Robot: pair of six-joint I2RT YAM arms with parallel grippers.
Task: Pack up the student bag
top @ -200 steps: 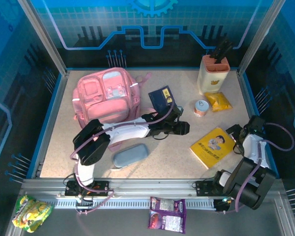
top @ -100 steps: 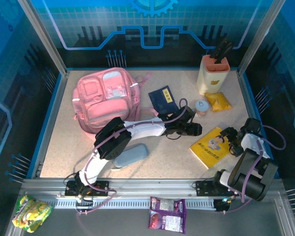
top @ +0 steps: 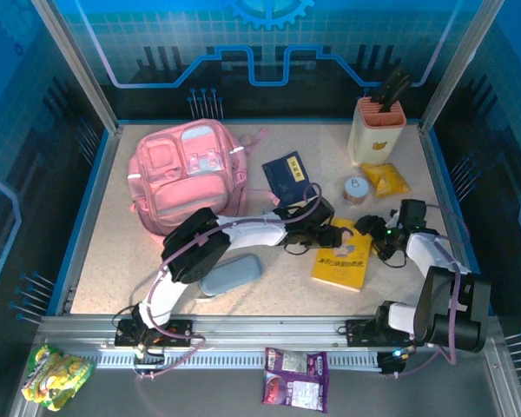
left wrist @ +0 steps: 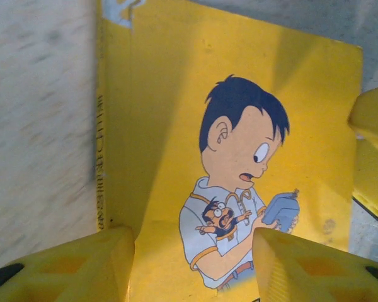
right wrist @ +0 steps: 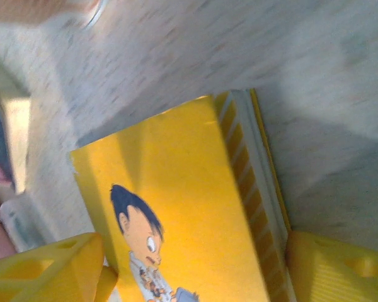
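Book point(top: 341, 261) flat on counter point(top: 113, 256); left claw point(left wrist: 192, 251) open over cover, right claw point(right wrist: 195, 251) open astride corner, pushing the book; close squarely.

Overhead camera looks down; both wrist cameras closely share book point(left wrist: 170, 94).

Soft pink fabric backpack point(top: 187, 178), translucent pockets; right of it, navy booklet point(top: 285, 178); yellow paperback point(top: 342, 264), cartoon-boy cover; grey-blue oblong case point(top: 232, 274).
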